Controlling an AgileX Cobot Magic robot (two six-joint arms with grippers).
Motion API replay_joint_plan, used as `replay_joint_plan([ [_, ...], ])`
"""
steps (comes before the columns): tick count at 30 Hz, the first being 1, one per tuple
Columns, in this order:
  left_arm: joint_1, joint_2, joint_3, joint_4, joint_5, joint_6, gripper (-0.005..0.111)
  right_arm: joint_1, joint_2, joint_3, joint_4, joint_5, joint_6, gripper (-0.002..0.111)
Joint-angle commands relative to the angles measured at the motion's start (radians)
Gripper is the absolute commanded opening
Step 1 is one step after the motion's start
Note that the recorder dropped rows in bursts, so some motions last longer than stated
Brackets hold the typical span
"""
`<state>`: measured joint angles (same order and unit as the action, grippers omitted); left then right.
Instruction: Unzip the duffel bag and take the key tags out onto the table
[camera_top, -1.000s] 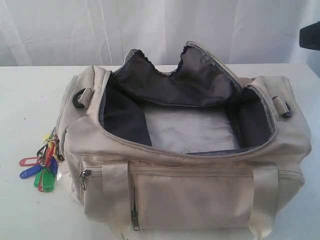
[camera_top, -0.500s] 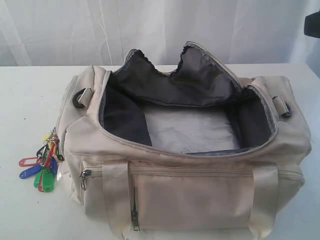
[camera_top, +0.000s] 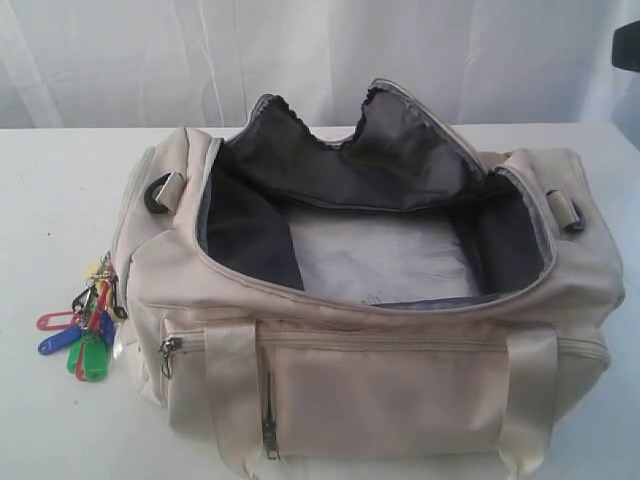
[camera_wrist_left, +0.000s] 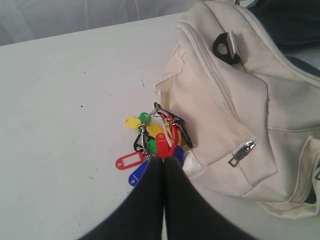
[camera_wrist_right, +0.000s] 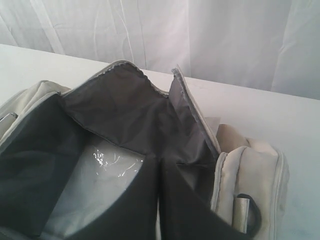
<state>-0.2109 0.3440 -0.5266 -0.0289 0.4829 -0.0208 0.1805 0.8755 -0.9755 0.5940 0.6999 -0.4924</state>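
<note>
I find the duffel bag (camera_top: 380, 390) unzipped, its mouth wide and open to entry from above. Inside, only a clear plastic sheet (camera_top: 380, 260) lies on the floor. The raised flap (camera_top: 370, 150) stands at the far rim and bars approach from behind. The key tags (camera_top: 80, 335) lie on the table (camera_top: 50, 180), right against the bag's left end, and that wall hems them in on one side. Open tabletop lies to their left and front.
</note>
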Motion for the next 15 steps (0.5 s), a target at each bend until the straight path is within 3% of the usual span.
replay_joint_plan([
  [1,0.0,-0.007,0.005,-0.011,-0.003,-0.002,0.0,-0.002,-0.006,0.003,0.007,-0.009,0.0,0.0],
  [15,0.0,-0.007,0.005,-0.011,-0.003,-0.002,0.0,-0.002,-0.006,0.003,0.007,-0.019,0.0,0.0],
])
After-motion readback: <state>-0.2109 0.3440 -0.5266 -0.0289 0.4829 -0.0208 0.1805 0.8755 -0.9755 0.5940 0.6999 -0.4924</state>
